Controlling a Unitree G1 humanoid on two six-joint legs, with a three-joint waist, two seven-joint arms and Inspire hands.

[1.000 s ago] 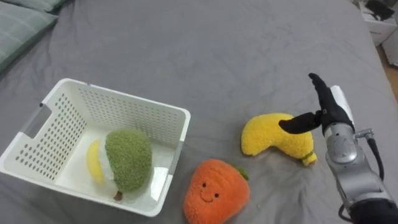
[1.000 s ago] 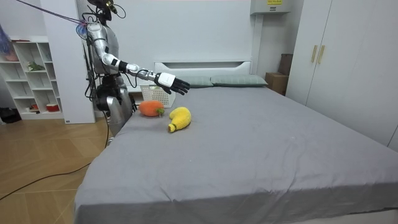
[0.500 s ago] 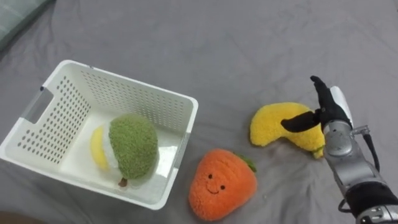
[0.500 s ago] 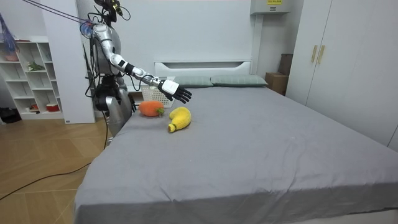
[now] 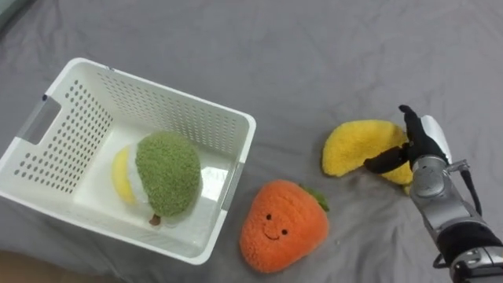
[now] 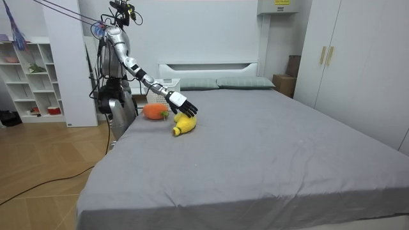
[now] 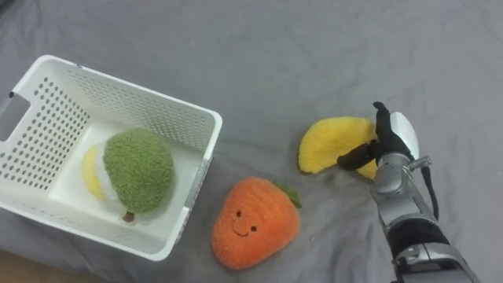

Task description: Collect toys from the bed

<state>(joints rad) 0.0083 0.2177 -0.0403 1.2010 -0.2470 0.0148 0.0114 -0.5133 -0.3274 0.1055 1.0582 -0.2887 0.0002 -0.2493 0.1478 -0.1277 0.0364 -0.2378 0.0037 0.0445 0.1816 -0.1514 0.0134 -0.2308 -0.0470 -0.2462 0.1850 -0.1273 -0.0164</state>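
Fingers (image 5: 409,122): extended and nearly straight, pointing away from the robot along the far side of the banana (image 5: 357,145); not closed round it.
Thumb (image 5: 383,161): spread wide from the fingers, lying across the near face of the banana's right end.
Right hand (image 5: 420,148): released, set edge-on over the banana's right end, which sits between thumb and fingers; white back faces right.
Forearm (image 5: 448,216): enters from the lower right and runs up to the hand.
Arm in the room view: stretched forward and down from the shoulder, the hand on the banana (image 6: 184,123).
Stance: the robot stands upright at the side of the bed (image 5: 314,47), at the room view's left.
Banana: yellow plush, curved, lying flat on the grey cover, right of the carrot (image 5: 281,228) and apart from it.
Carrot: orange plush with a face and green top, lying on the cover just beside the basket's near right corner.
Basket (image 5: 165,90): white, perforated walls, handle slot in the left wall; rests on the bed left of both loose toys.
Basket contents: a green plush (image 5: 167,173) near the middle, partly covering a yellow-and-white plush (image 5: 122,177) on its left.
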